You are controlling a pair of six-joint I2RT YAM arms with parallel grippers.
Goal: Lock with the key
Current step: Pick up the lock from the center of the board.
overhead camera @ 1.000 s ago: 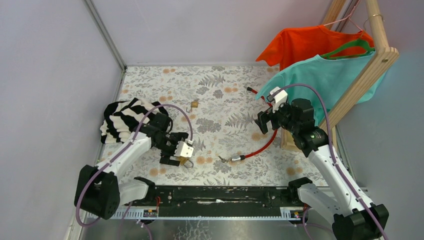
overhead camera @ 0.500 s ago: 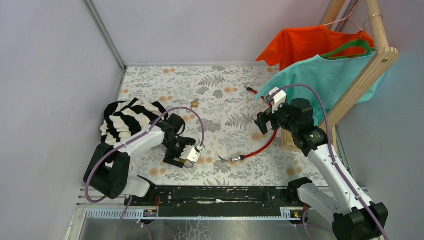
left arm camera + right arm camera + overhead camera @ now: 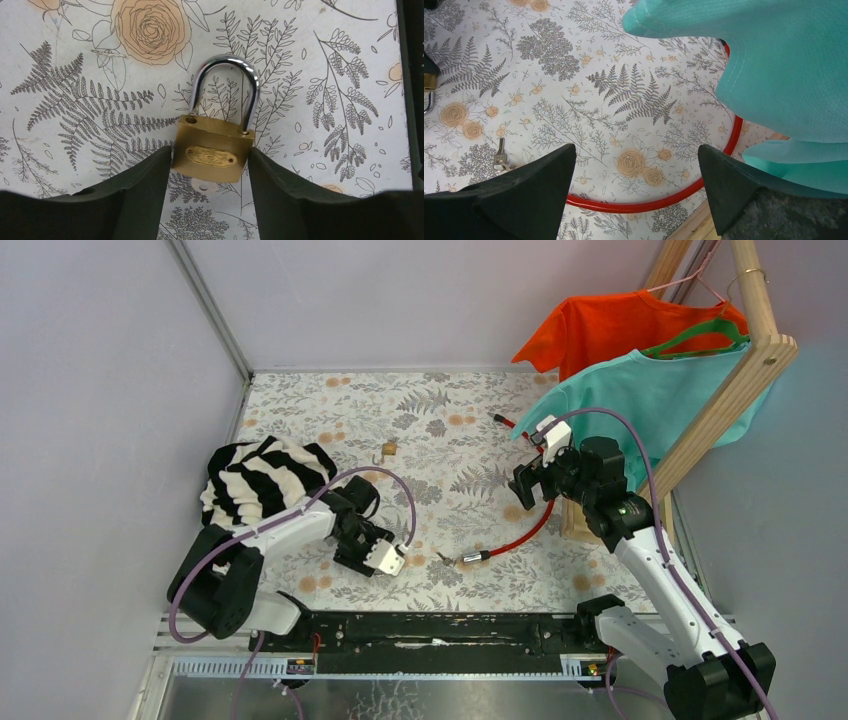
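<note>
L gripper (image 3: pixel 210 167) is closing on the brass padlock (image 3: pixel 213 152) from its sides, low on the mat (image 3: pixel 450 420) near the front rail (image 3: pixel 450 626), w/ open mat ahead. Key (image 3: pixel 500 156) is lying just to its right. R gripper (image 3: pixel 636 150) is hovering wide open beside the teal shirt (image 3: pixel 784 65). Vs 0.5 s ago, L gripper is sitting closer to the key; R arm unchanged.

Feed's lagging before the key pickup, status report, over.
Left gripper jaws closing on brass padlock, flat on floral mat. Right gripper open, empty. Small silver key on mat, unobstructed.
</note>
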